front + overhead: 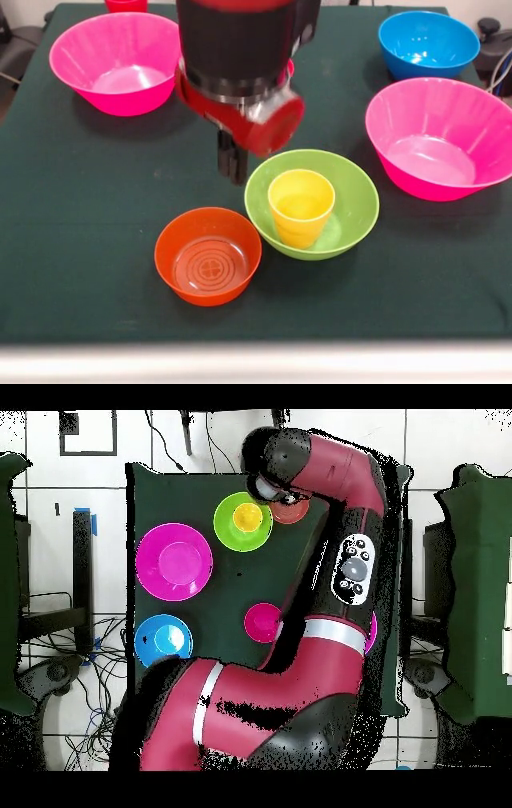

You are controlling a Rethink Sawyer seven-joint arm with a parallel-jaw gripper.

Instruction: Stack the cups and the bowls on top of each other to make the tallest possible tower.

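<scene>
— What was seen on the tabletop (88,208) at this moment?

— A dark green tabletop was seen, with several plastic vessels on it. In the front view, a lime-green bowl (353,210) was placed near the middle, and a yellow cup (301,207) was standing upright inside it, with its mouth up. Just beside this bowl, on the picture's left and closer to the camera, a small orange bowl (208,256) with a ringed flat bottom was resting directly on the cloth. It was not stacked on anything.

— And the other bowls?

— Two hot-pink bowls were noted: one hot-pink bowl at the far left (117,61) and one hot-pink bowl at the right (440,136). A blue bowl (428,43) was placed behind the right one. At the top edge, a small part of a red cup (126,5) was visible. All of these were empty and separate from the green bowl.

— Where was the arm?

— The red and black arm (240,72) was coming down from above. Its gripper (232,164) was hanging between the lime-green bowl and the far-left pink bowl, above the bare cloth, just behind the orange bowl. The dark fingers were seen close together, and nothing was held between them.

— Was this confirmed from above?

— In the overhead view, the lime-green bowl (228,532) with the yellow cup (247,516) was seen, and the orange bowl (291,511) was partly hidden under the arm (330,474).
</scene>
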